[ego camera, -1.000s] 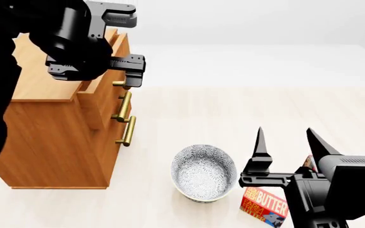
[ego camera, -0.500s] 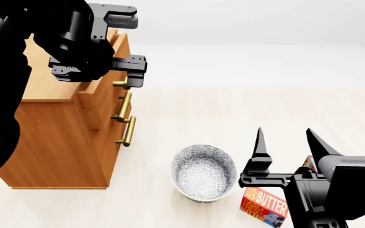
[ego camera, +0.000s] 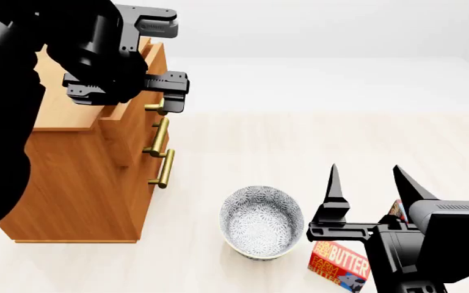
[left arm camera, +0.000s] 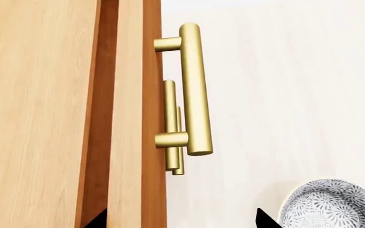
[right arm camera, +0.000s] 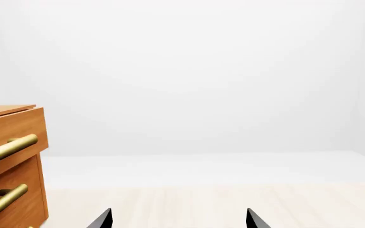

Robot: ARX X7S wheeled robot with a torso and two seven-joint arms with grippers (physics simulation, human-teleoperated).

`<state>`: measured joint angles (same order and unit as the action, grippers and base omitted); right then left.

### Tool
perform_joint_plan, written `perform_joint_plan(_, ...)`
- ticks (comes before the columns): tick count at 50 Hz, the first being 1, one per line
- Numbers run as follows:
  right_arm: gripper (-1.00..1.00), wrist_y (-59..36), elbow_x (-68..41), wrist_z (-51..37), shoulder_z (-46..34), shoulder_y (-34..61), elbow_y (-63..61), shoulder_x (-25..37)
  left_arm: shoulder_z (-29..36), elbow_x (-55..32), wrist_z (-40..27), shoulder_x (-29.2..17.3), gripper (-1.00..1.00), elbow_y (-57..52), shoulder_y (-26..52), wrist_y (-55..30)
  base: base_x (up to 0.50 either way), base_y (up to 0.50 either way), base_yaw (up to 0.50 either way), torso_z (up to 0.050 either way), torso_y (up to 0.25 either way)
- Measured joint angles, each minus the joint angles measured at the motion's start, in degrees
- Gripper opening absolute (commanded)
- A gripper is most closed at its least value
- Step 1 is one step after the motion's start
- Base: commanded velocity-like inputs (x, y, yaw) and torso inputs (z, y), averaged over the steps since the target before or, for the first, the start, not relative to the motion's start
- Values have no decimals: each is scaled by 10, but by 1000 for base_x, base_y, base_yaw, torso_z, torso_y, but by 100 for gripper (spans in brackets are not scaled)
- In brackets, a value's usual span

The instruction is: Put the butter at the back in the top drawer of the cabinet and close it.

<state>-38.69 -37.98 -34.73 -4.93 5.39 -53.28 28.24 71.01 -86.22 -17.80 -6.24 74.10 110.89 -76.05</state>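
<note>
1 cabinet (ego camera: 71, 177), 3 brass handles (ego camera: 159, 137), 1 bowl (ego camera: 261, 222), 2 butters (ego camera: 341, 265)

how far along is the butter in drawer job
Early. The top drawer of the cabinet is pulled partly out, the left pincer open at its handle. The butter lies on the floor; the right pincer is open and empty. Left: grasp, place, close.

Wood, brass, printed card and matt black plastic

The cabinet (ego camera: 80, 177) is smooth light-brown wood with faint grain; its top drawer (left arm camera: 131, 114) carries a satin brass handle (left arm camera: 194, 90). Near the right gripper (ego camera: 366, 183), matt black, sits a patterned, glazed-looking bowl (ego camera: 261, 223) and the butter (ego camera: 341, 265), a printed card-like box. The floor (ego camera: 316, 146) looks pale and matt.
</note>
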Motion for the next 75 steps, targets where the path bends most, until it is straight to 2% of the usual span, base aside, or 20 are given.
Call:
perform_joint_plan(15, 100, 4, -3, -3, -2, -1, 1, 3, -41, 21, -21, -2, 100, -3, -5, -5, 0, 0, 0, 0, 0)
perform_joint_plan(28, 100, 7, -6, -5, -2, -1, 1, 6, -95, 15, -70, -9, 100, -7, -14, -24, -1, 0, 0, 0, 0)
perform_joint_plan(37, 100, 8, -9, -7, -3, 0, 2, 8, -74, -20, -81, -12, 100, -9, -10, -31, -4, 0, 3, 0, 0)
perform_joint_plan(45, 100, 11, -10, -8, -4, 1, 3, 10, 35, -107, -60, -10, 100, -5, 0, -17, -4, 0, 3, 0, 0)
perform_joint_plan(63, 100, 18, -12, -9, -4, -3, 5, 13, 401, -336, 88, 11, 100, 9, 33, 27, -1, 0, 1, 0, 0)
perform_joint_plan(75, 100, 25, -16, -10, -1, -8, 5, 17, 551, -424, 156, 24, 100, 9, 44, 45, 1, 0, 0, 0, 0)
